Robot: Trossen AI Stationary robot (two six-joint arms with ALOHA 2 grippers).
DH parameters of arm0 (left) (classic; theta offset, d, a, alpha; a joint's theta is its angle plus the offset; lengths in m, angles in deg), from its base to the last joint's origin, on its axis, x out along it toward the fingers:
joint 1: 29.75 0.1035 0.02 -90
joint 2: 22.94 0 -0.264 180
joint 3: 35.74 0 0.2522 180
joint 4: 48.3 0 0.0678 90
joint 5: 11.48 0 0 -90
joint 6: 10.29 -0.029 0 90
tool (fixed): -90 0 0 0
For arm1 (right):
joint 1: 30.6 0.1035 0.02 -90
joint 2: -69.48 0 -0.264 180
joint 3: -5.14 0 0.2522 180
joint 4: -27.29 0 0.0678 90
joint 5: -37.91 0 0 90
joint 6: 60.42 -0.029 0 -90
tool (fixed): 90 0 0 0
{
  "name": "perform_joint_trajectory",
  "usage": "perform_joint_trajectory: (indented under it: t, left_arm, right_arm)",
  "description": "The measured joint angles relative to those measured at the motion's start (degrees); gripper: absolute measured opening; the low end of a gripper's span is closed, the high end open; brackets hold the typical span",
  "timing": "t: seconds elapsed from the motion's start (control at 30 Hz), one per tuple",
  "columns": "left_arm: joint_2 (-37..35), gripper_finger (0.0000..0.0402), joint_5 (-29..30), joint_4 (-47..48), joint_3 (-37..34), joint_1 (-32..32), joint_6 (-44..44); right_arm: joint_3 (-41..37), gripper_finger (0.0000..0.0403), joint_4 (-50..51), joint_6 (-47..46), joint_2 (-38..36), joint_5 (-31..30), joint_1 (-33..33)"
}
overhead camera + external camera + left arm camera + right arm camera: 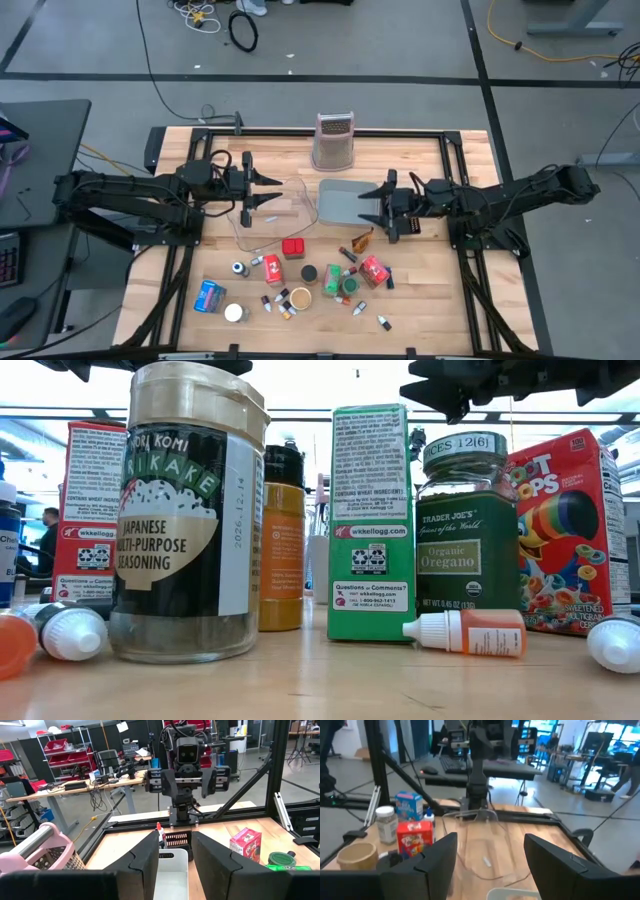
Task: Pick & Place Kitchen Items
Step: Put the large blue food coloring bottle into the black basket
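The kitchen items (pixel 300 280) lie scattered on the near half of the table: a red box (pixel 293 247), a blue packet (pixel 209 295), a red packet (pixel 374 270), a green packet, small jars and tiny dropper bottles. My left gripper (pixel 268 190) is open above the left part of a clear tray (pixel 285 212), in which one small pale piece (pixel 487 862) lies. My right gripper (pixel 368 207) is open above the right edge of a grey tray (pixel 340 200). The two grippers face each other, and both (pixel 172 862) (pixel 490 857) have nothing between their fingers.
A tall metal grater (pixel 334 140) stands at the table's far edge, behind the trays. A brown packet (pixel 362 240) lies just near of my right gripper. In the low view a seasoning jar (pixel 190 510), a green box (pixel 370 520) and an oregano jar (pixel 467 530) stand close together.
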Motion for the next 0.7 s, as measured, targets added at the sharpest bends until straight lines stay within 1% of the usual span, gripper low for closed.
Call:
perform_joint_trajectory:
  t: [0.23,0.53,0.7]
  left_arm:
    - [0.0,0.0126,0.0,0.0,0.0,0.0,0.0]
    - [0.0,0.0126,0.0,0.0,0.0,0.0,0.0]
    - [0.0,0.0126,0.0,0.0,0.0,0.0,0.0]
  right_arm:
    - [0.0,0.0242,1.9,-0.5,0.0,0.0,0.0]
    - [0.0,0.0242,1.5,-1.4,0.0,0.0,0.0]
    - [0.0,0.0242,1.6,-3.5,0.0,0.0,0.0]
